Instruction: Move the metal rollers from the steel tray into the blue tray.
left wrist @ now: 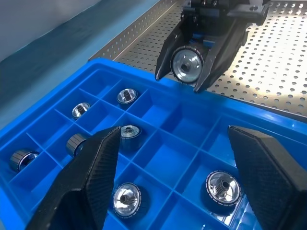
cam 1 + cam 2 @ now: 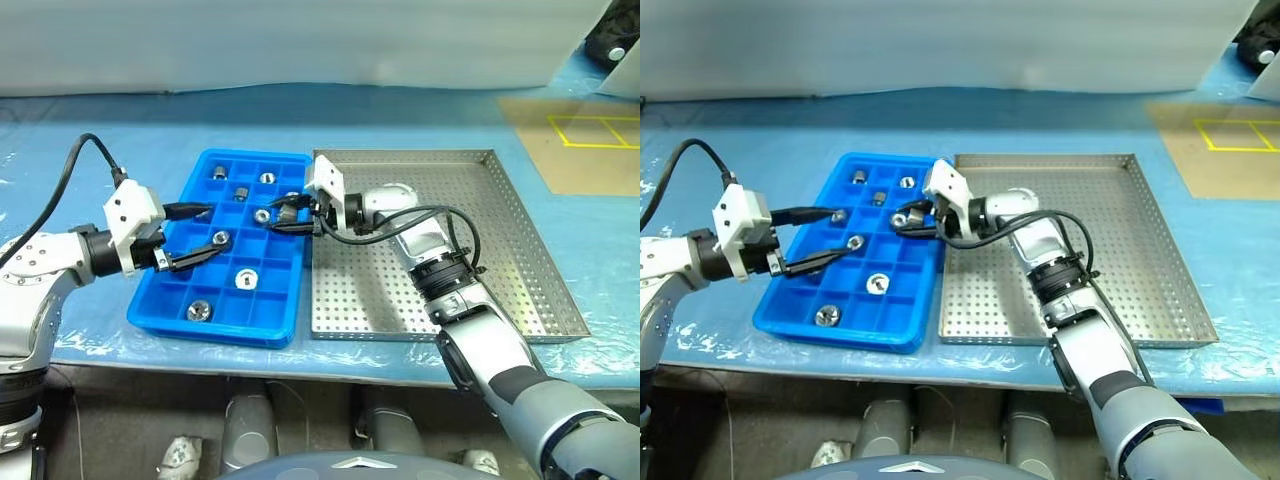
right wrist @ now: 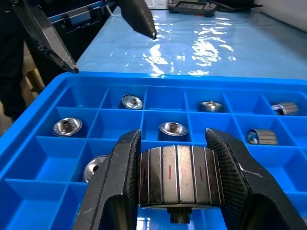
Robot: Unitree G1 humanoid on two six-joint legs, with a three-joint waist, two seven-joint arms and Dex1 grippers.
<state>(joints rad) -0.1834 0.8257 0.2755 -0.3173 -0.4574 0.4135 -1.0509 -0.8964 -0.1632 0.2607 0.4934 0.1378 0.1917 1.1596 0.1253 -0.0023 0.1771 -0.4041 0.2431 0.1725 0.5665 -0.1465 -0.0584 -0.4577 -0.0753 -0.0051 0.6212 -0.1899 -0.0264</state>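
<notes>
One roller (image 3: 181, 176) clamped btwn right gripper (image 2: 285, 214) fingers (over blue tray (image 2: 205, 317)).

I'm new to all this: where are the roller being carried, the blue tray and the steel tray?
held roller (image 1: 186, 64), left wrist view, its shiny end face.
blue tray (image 2: 215, 329), left eye view, near rim.
steel tray (image 2: 520, 215), left eye view, bare perforated floor.

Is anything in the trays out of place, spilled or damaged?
Nothing stands out. The rollers in the blue tray each sit inside a compartment, some upright and some on their side. The right gripper holds one more roller over that tray. The steel tray shows no rollers and lies flat.
</notes>
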